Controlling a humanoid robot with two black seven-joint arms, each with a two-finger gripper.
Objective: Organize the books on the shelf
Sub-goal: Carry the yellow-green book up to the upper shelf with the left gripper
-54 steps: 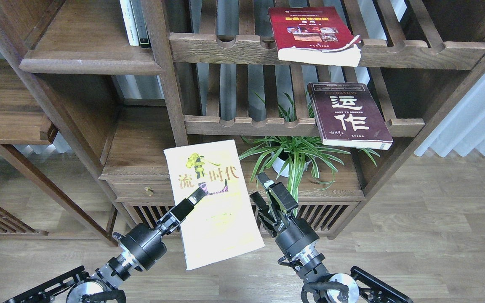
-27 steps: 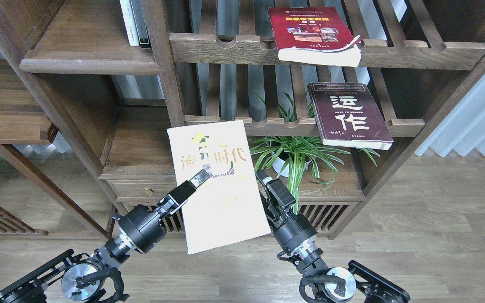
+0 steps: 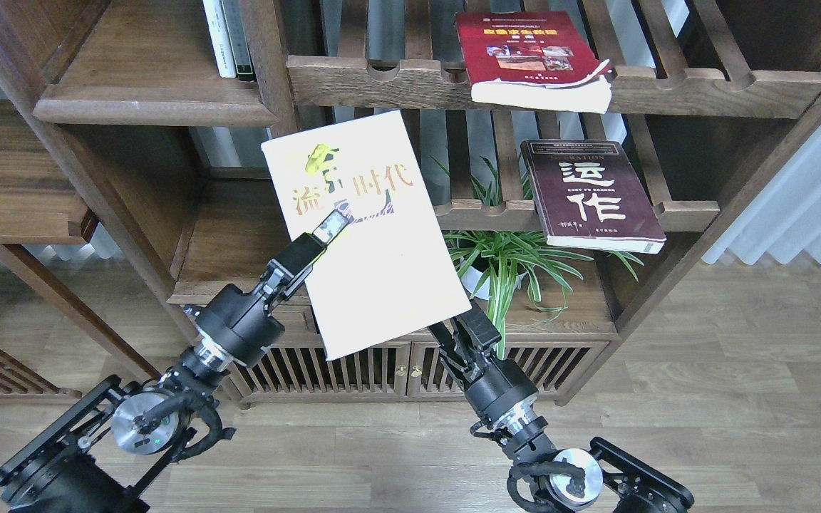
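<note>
My left gripper is shut on the yellow-green book, one finger across its cover. It holds the book up, tilted, in front of the post between the bays. The book's top edge is just below the solid dark-brown shelf at the upper left. My right gripper is below the book's lower right corner, its fingers apart and its tips partly hidden by the book. The maroon book lies on the middle slatted rack. The red book lies on the top slatted rack, overhanging its front rail.
Two upright books stand at the right end of the solid shelf, against the post. A potted spider plant stands on the cabinet top. Slatted cabinet doors are below. Another wooden board juts out at far left.
My left arm has lifted the yellow-green book up and toward the shelves, from the cabinet's drawer level to just under the solid shelf. My right gripper has stayed low, now under the book's corner.
</note>
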